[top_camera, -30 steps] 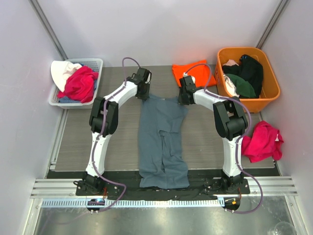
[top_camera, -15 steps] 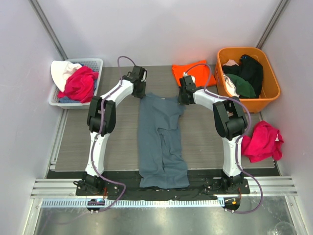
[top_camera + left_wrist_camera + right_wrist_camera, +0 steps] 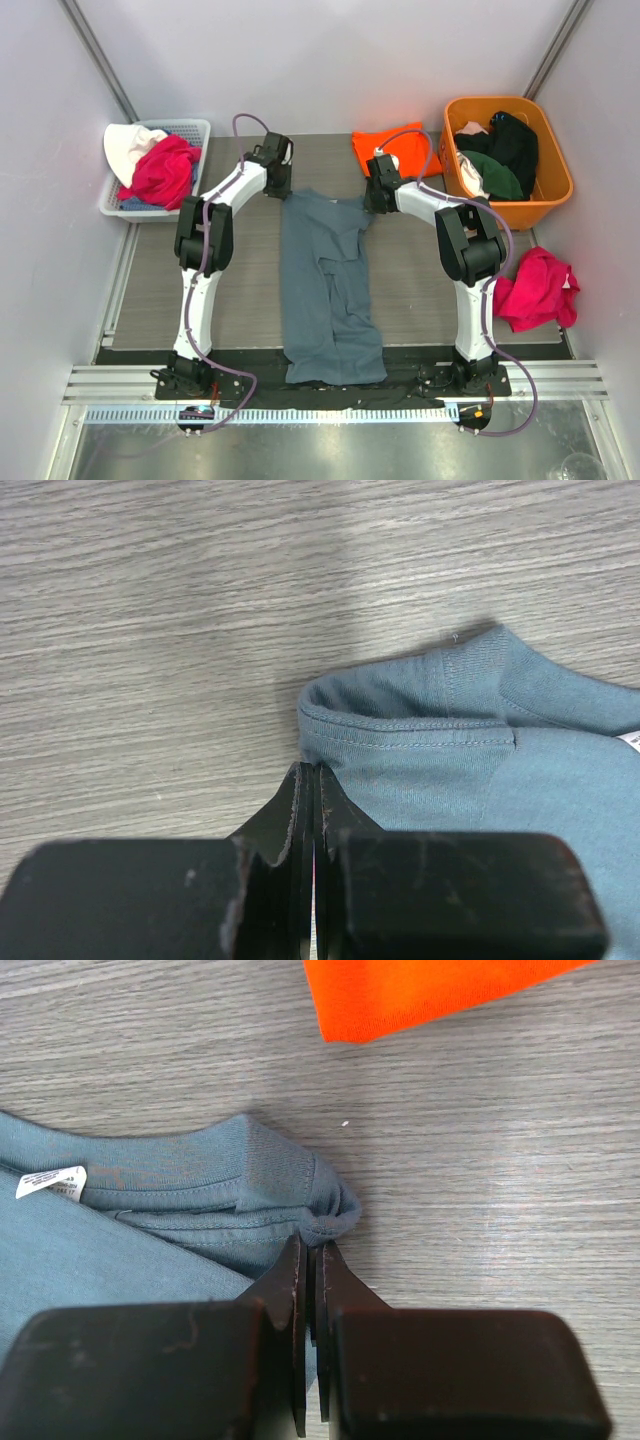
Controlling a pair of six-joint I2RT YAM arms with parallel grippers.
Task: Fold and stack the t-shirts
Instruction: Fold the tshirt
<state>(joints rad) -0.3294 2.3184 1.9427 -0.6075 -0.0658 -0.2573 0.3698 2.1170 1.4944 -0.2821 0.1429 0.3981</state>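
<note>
The blue-grey t-shirt (image 3: 325, 290) is spread lengthwise down the middle of the table (image 3: 160, 280), its near end reaching the 6 o'clock edge. Its 11 o'clock corner is pinched by the clenched left gripper (image 3: 310, 776), and its 1 o'clock corner by the clenched right gripper (image 3: 312, 1248). The orange t-shirt (image 3: 395, 150) is laid at the table's 1 o'clock, near the right gripper.

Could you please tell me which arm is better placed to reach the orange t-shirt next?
Right, probably. The right gripper, shut on a collar corner of the blue-grey t-shirt, sits near the orange t-shirt; the left gripper pinches the opposite corner, farther away.
</note>
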